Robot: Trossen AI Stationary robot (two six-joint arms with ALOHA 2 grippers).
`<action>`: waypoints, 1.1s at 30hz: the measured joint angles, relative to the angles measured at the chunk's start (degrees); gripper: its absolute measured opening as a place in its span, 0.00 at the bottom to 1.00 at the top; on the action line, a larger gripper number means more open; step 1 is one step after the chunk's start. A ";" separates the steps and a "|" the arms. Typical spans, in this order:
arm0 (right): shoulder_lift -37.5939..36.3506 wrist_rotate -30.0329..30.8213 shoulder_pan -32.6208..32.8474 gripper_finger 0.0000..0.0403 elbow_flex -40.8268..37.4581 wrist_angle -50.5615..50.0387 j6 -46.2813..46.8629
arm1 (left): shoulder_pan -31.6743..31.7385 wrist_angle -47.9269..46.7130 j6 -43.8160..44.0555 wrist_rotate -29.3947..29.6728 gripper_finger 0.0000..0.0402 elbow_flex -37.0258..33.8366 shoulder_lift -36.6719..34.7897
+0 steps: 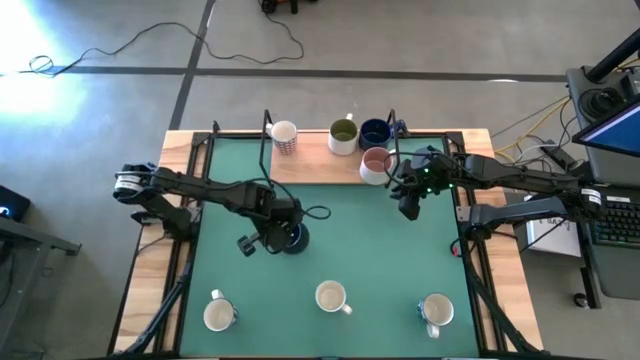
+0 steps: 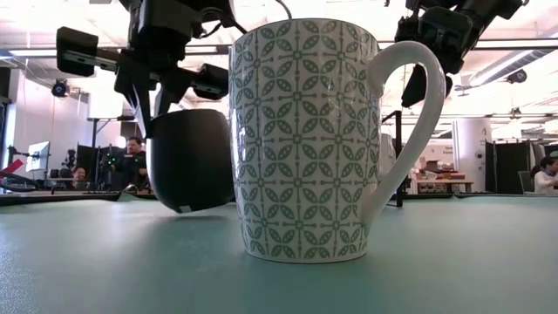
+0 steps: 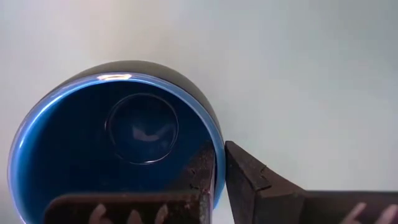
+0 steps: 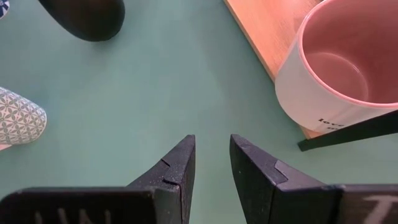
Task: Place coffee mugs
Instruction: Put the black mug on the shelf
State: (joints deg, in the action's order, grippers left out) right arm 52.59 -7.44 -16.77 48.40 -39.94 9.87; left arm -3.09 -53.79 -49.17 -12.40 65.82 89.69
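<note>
My left gripper (image 1: 288,233) is over the middle of the green mat and is shut on a dark blue mug (image 1: 295,239), blue inside (image 3: 118,143). In the low view this mug (image 2: 187,161) hangs tilted under the gripper. My right gripper (image 1: 408,203) hovers open by a narrow gap and empty (image 4: 211,146), just on the near side of the pink-inside mug (image 1: 376,165). That mug stands on its base at the edge of the wooden board (image 1: 310,165). A patterned white mug (image 1: 284,135), an olive-inside mug (image 1: 343,137) and a second dark blue mug (image 1: 375,131) also stand on the board. My left gripper holds the dark blue mug by its rim (image 3: 217,163), with one finger (image 3: 200,171) inside the mug and the other (image 3: 245,174) outside. The fingers come from above, pointing down. The mug hangs tilted below them; whether its low corner (image 2: 183,209) touches the mat, I cannot tell.
Three white mugs stand along the near edge of the mat: left (image 1: 218,314), middle (image 1: 331,297) and right (image 1: 436,311). The middle one, with a green leaf pattern (image 2: 301,139), fills the low view. Black frame posts (image 1: 268,140) stand by the board. People sit in the room behind.
</note>
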 joint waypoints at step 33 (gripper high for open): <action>0.00 0.00 0.00 0.22 0.00 0.00 0.00 | -3.59 7.22 48.24 1.37 0.35 8.68 0.56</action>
State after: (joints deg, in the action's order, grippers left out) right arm 52.59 -7.44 -16.77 48.40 -39.94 9.87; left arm -6.68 -46.56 -0.93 -11.03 74.50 90.25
